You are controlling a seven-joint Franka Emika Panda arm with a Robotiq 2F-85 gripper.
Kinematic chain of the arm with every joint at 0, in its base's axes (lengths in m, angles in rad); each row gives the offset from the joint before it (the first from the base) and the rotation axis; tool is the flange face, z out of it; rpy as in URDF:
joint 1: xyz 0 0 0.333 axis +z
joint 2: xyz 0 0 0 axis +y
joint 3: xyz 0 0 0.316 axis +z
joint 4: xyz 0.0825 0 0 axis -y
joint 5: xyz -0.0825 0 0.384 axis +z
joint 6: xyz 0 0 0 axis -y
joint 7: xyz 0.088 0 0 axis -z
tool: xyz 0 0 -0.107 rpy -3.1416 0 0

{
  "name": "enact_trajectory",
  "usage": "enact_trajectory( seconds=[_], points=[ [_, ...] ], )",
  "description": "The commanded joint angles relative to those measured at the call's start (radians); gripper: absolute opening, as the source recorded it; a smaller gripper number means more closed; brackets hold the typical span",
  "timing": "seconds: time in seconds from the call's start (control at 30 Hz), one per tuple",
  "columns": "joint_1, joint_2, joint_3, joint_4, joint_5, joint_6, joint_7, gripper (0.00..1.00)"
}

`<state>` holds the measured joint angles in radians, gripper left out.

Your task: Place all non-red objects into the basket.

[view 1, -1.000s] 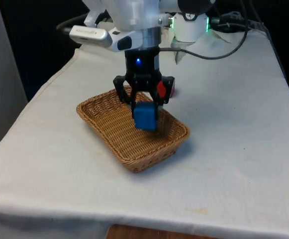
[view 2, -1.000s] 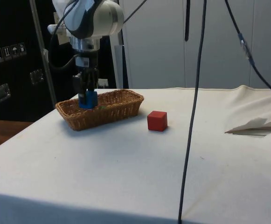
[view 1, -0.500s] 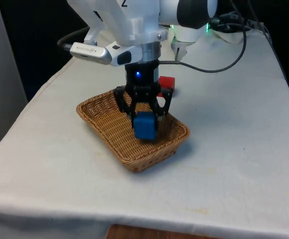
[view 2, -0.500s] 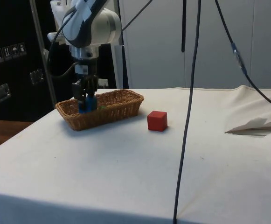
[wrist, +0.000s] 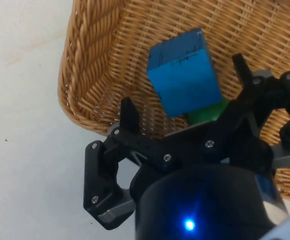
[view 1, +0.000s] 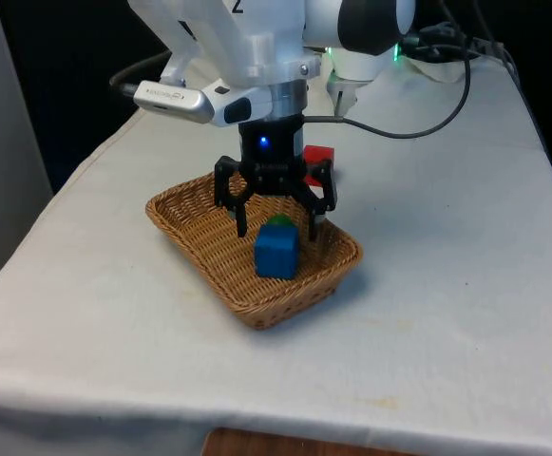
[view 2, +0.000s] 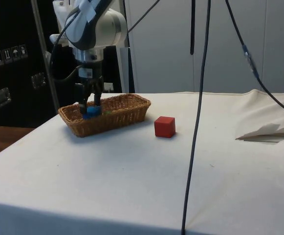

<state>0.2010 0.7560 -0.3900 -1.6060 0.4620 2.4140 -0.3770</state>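
Observation:
The blue cube point(view 1: 276, 252) lies loose on the floor of the wicker basket point(view 1: 185, 233), leaning against a small green piece point(view 1: 278, 220). My gripper point(view 1: 276, 229) hangs just above the cube, open, with its fingers spread to either side and not touching it. In the wrist view the blue cube point(wrist: 184, 72) sits free between the fingertips point(wrist: 129, 107), partly covering the green piece point(wrist: 207, 112). A red cube point(view 1: 319, 156) stands on the cloth beyond the basket. In the side view the red cube point(view 2: 164, 127) is beside the basket point(view 2: 107, 117), with my gripper point(view 2: 90, 104) over the blue cube point(view 2: 90, 112).
A black cable point(view 2: 198, 122) hangs down across the side view. Crumpled white cloth point(view 2: 271, 131) lies at the table's far side there. Cables point(view 1: 418, 95) run over the cloth near the robot's base. Bare cloth surrounds the basket.
The gripper came down into the basket with the blue cube, then opened. The cube dropped from the fingers onto the basket floor.

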Motion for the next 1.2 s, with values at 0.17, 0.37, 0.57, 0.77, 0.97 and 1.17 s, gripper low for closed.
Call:
enact_trajectory(
  seconds=[0.17,0.37,0.57,0.77,0.97,1.17],
  points=[
    [0.006,-0.028,-0.008,-0.005,-0.007,-0.021,0.004,1.00],
    [0.011,-0.066,-0.014,-0.013,-0.008,-0.055,0.005,1.00],
    [0.019,-0.105,-0.021,-0.024,-0.010,-0.084,0.007,1.00],
    [0.028,-0.145,-0.023,-0.044,-0.015,-0.106,0.013,1.00],
    [0.049,-0.219,-0.021,-0.097,-0.043,-0.134,0.038,1.00],
    [0.060,-0.261,-0.018,-0.129,-0.050,-0.149,0.049,1.00]
  ],
)
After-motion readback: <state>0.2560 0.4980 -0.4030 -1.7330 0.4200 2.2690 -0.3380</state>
